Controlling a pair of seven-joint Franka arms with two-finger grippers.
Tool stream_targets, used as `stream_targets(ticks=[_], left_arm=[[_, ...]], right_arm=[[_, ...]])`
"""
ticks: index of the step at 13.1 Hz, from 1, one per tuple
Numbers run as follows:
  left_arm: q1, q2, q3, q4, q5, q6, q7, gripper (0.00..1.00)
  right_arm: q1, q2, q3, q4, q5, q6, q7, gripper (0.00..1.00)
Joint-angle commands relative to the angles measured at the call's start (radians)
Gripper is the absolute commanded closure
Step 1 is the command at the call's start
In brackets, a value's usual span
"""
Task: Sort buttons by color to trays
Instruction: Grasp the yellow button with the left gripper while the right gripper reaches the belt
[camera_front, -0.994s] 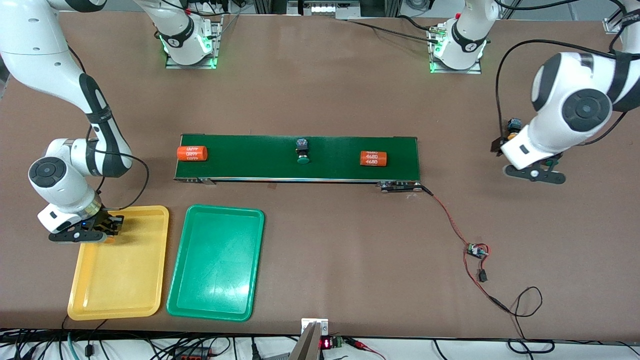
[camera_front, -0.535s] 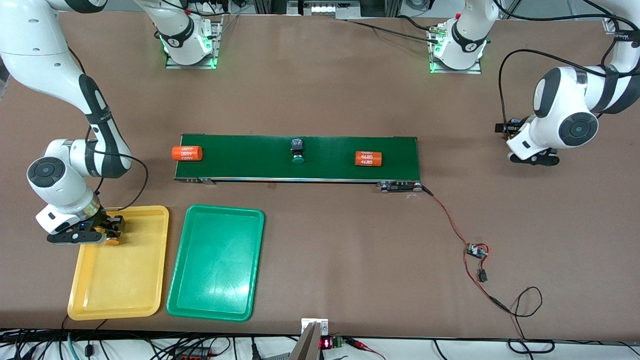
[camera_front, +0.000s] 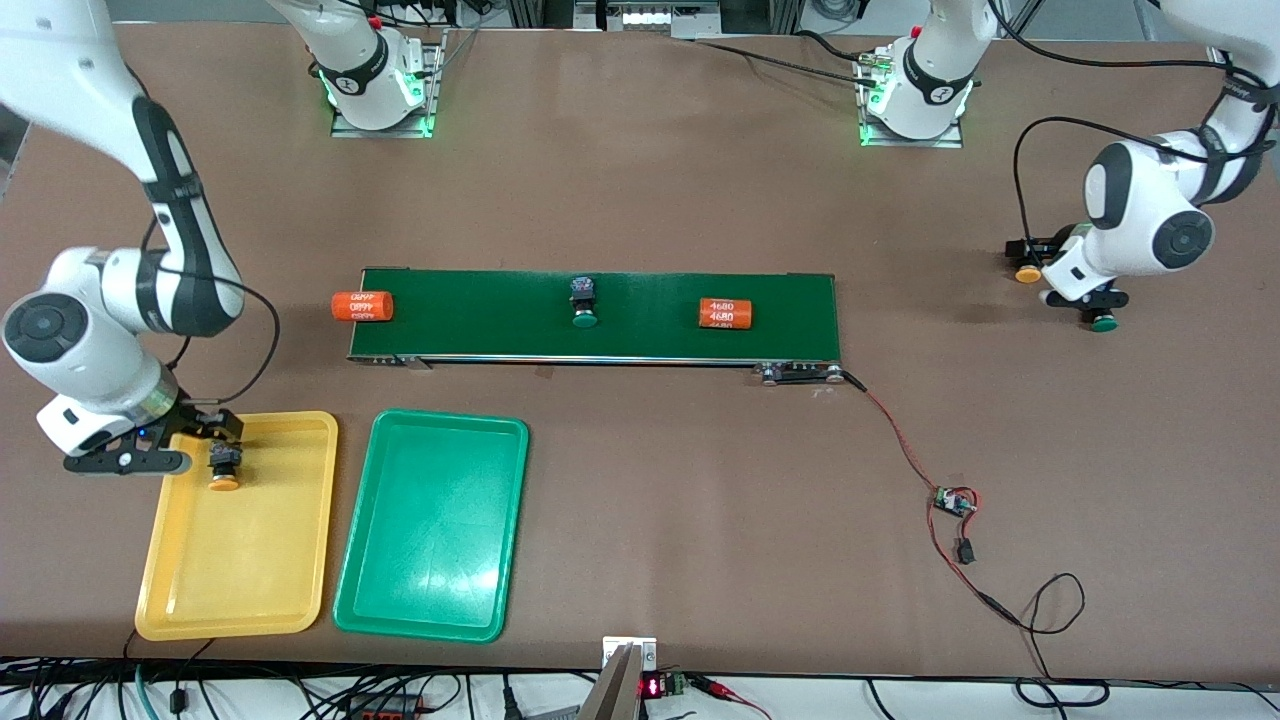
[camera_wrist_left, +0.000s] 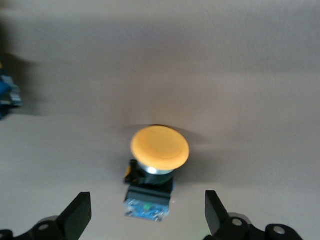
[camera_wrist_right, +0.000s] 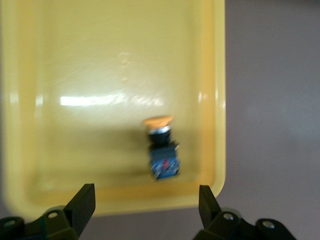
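Note:
One yellow-orange button (camera_front: 222, 468) lies in the yellow tray (camera_front: 235, 600), near the tray's end farthest from the front camera; it also shows in the right wrist view (camera_wrist_right: 161, 145). My right gripper (camera_front: 205, 432) is open and empty above that end of the tray (camera_wrist_right: 60, 65). The green tray (camera_front: 430, 530) beside it holds nothing. A green button (camera_front: 583, 300) rides on the conveyor belt. My left gripper (camera_front: 1040, 252) is open just over a second yellow-orange button (camera_front: 1028, 272) (camera_wrist_left: 160, 147) on the table. A second green button (camera_front: 1103, 322) lies close by.
The dark-green conveyor belt (camera_front: 800, 300) crosses the middle of the table. One orange "4680" cylinder (camera_front: 725, 314) lies on it and another (camera_front: 362, 306) lies at its end toward the right arm. A small circuit board with wires (camera_front: 955, 500) lies nearer the front camera.
My right gripper opened, left the yellow-orange button in the yellow tray and drew back toward the tray's edge. My left gripper settled over the other yellow-orange button. The belt's load moved toward the right arm's end.

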Motion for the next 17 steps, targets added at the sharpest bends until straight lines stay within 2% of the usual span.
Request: stream_targets(ticks=[1, 2, 3, 4, 5, 6, 7, 9, 11, 14, 15, 17], left_arm=[[0.003, -0.023, 0.002, -0.034, -0.016, 0.083, 0.126, 0.11], [0.009, -0.020, 0.007, -0.036, -0.016, 0.102, 0.161, 0.15], [0.010, -0.020, 0.008, -0.039, -0.016, 0.101, 0.172, 0.26], [0.010, -0.020, 0.008, -0.039, -0.016, 0.096, 0.177, 0.47], [0.010, -0.020, 0.008, -0.037, -0.016, 0.095, 0.180, 0.64], [0.010, -0.022, 0.008, -0.037, -0.016, 0.092, 0.178, 0.76], [0.010, -0.023, 0.007, -0.033, -0.016, 0.072, 0.177, 0.82], [0.007, -0.055, -0.003, -0.005, -0.015, -0.003, 0.166, 0.86], [0.000, -0.076, -0.042, 0.076, -0.019, -0.092, 0.165, 0.86], [-0.003, -0.076, -0.191, 0.225, -0.030, -0.251, 0.163, 0.85], [-0.003, -0.074, -0.246, 0.275, -0.073, -0.296, 0.159, 0.83], [-0.025, -0.071, -0.314, 0.340, -0.204, -0.345, 0.155, 0.83]], right_arm=[[0.028, -0.174, 0.039, -0.110, 0.087, -0.139, 0.016, 0.07], [0.028, -0.207, 0.062, -0.112, 0.120, -0.193, 0.043, 0.07], [0.028, -0.240, 0.088, -0.124, 0.151, -0.241, 0.075, 0.03], [0.027, -0.279, 0.122, -0.148, 0.168, -0.253, 0.103, 0.02], [0.025, -0.320, 0.163, -0.188, 0.168, -0.254, 0.123, 0.02], [0.022, -0.354, 0.214, -0.231, 0.174, -0.247, 0.138, 0.01], [0.018, -0.376, 0.272, -0.248, 0.185, -0.252, 0.201, 0.00], [0.011, -0.403, 0.369, -0.283, 0.188, -0.241, 0.319, 0.00], [0.011, -0.419, 0.438, -0.309, 0.190, -0.234, 0.388, 0.00], [0.011, -0.466, 0.524, -0.443, 0.190, -0.114, 0.479, 0.00], [0.016, -0.475, 0.538, -0.478, 0.190, -0.084, 0.499, 0.00], [0.022, -0.478, 0.582, -0.492, 0.190, -0.062, 0.545, 0.00]])
